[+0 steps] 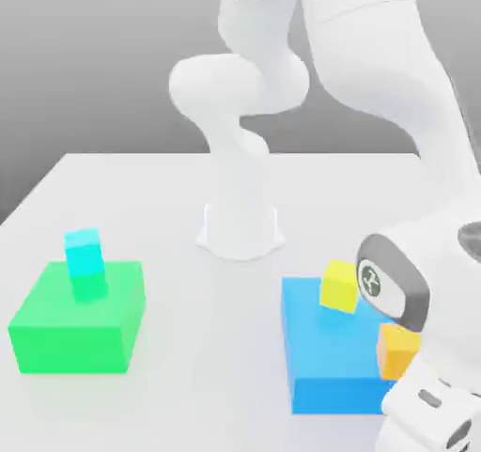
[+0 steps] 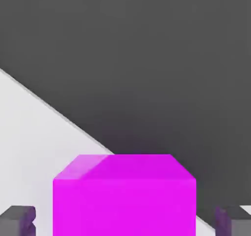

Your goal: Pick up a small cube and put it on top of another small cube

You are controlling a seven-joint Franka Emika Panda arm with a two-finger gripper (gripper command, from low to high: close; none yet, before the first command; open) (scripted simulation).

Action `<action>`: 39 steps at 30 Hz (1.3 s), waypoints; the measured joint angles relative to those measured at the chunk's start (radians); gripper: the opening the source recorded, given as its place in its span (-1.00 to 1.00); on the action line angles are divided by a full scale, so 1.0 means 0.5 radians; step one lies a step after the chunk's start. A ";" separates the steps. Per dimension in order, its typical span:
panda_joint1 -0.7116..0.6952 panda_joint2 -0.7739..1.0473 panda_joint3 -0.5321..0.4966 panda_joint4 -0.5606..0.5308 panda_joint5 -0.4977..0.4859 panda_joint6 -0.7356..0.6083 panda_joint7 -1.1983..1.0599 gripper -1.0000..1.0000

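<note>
Jaws look open around our magenta cube, fingertips flanking it near the table edge. Risk: a shallow grip slips during transfer to the cyan cube.

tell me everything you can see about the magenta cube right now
The magenta cube is a small, plain, matte block of one flat colour with no markings. In the hand view it sits upright between the gripper's two dark fingers, one at each side, not yet closed on it. It stands on the white table near its edge.
</note>
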 joint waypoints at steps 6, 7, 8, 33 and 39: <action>-0.015 -0.110 0.021 -0.025 0.024 -0.085 -0.018 -1.00; -0.022 -0.176 0.031 -0.040 0.039 -0.137 -0.028 -1.00; -0.036 -0.246 0.033 -0.061 0.055 -0.185 -0.032 -1.00; -1.399 -2.083 -0.829 -1.344 -0.138 -0.706 1.347 -1.00; -1.642 -2.146 -0.915 -1.575 -0.189 -0.535 1.537 -1.00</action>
